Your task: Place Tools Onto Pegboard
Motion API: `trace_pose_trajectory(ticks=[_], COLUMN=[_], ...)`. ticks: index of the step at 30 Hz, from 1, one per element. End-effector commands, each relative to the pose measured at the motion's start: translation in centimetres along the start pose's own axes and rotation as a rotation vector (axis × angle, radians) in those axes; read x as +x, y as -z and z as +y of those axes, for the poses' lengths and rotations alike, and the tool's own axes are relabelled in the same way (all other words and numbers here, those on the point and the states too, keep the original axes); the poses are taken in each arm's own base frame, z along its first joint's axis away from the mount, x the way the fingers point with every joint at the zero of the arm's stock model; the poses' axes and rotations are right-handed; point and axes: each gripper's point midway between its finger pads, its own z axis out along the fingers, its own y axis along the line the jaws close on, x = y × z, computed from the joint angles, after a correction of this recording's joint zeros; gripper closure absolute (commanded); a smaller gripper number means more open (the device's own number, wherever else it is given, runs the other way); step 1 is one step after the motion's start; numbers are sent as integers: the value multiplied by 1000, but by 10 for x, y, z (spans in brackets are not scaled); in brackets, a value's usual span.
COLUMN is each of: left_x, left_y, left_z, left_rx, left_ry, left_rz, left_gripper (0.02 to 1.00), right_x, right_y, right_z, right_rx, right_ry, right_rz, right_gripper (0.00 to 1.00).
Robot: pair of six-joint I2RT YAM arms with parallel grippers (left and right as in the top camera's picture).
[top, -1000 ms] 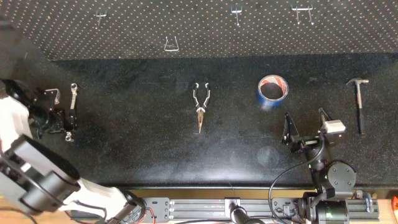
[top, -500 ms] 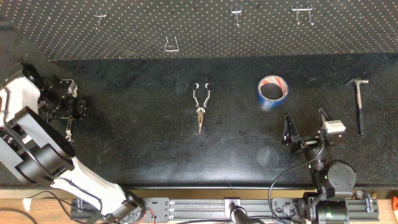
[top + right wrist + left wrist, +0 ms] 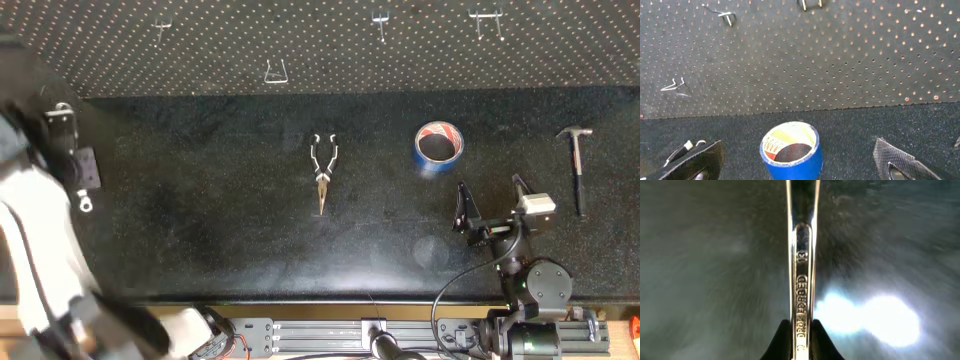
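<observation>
- A dark, speckled counter (image 3: 220, 210) spans the scene from side to side.
- A dark pegboard (image 3: 330, 45), dotted with rows of small holes, stands as the back wall along the counter's far edge.
- A bright patch of light (image 3: 880, 322) glares off the dark surface.

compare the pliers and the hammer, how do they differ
The pliers lie mid-table, nose away from the pegboard; the hammer lies far right, head toward it. The pliers have two spread handles; the hammer one straight handle. Both lie flat on the dark mat, ungripped.
</observation>
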Motion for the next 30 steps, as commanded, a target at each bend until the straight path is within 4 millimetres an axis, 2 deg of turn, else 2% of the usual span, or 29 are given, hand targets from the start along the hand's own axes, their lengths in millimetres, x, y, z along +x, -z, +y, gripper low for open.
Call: trace_pose_trajectory(ticks=[1, 3, 6, 7, 10, 13, 16, 18, 21, 25, 30], left_x=[61, 53, 13, -2, -25, -43, -69, -77, -78, -76, -78], left_y=[32, 48, 79, 85, 84, 79, 91, 100, 97, 81, 80], left_z=[-68, -92, -142, -151, -170, -167, -165, -163, -163, -167, -168], left_rx=[95, 125, 179, 147, 154, 134, 130, 129, 136, 138, 142], left_ry=[-6, -24, -125, -124, -163, -118, -106, -97, -71, -79, -64], left_rz=[-155, -225, -415, -470, -515, -512, -572, -606, -596, -552, -554], left_gripper=[989, 991, 989, 989, 989, 989, 989, 991, 991, 989, 989], right_x=[2, 2, 1, 1, 1, 2, 1, 2, 1, 2, 2], right_y=[0, 0, 0, 0, 0, 0, 0, 0, 0, 0, 0], right_z=[1, 1, 1, 1, 1, 1, 1, 1, 1, 1, 1], right_rx=[-1, -1, -1, -1, -1, -1, -1, -1, -1, -1, -1], right_ry=[-15, -15, -15, -15, -15, -15, -15, -15, -15, -15, -15], right_rz=[1, 1, 1, 1, 1, 1, 1, 1, 1, 1, 1], right_gripper=[23, 23, 23, 23, 23, 23, 23, 23, 23, 23, 23])
